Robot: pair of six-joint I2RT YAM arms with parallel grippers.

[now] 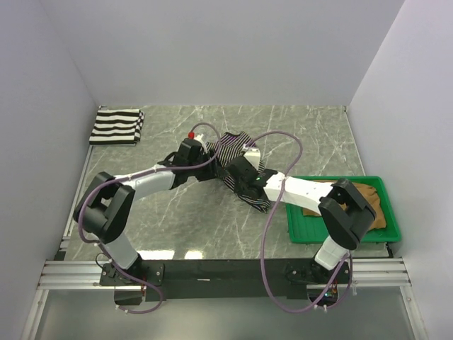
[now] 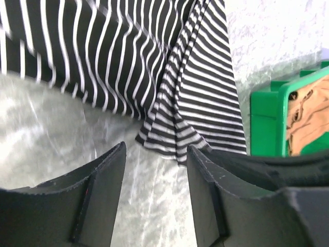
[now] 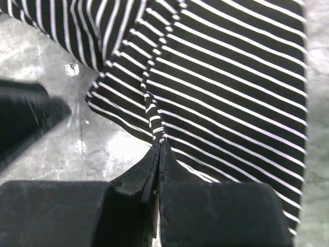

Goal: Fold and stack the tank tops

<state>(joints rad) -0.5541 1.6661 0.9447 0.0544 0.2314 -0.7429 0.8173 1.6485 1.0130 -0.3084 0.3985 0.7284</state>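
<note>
Right gripper (image 3: 160, 149) clenched on pinstriped top (image 3: 231, 98) edge, frame centre; left gripper (image 2: 156, 157) spread, empty, cloth just beyond fingertips.

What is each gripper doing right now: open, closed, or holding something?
Left gripper: open, fingers apart, holding nothing.
Right gripper: closed, pinching the edge of the pinstriped tank top.

Table (image 1: 177, 227) lies bare front-left and far-right; pinstripe top (image 1: 230, 145) blocks the middle, tray (image 1: 297, 227) the right, striped top (image 1: 117, 126) far-left.
</note>
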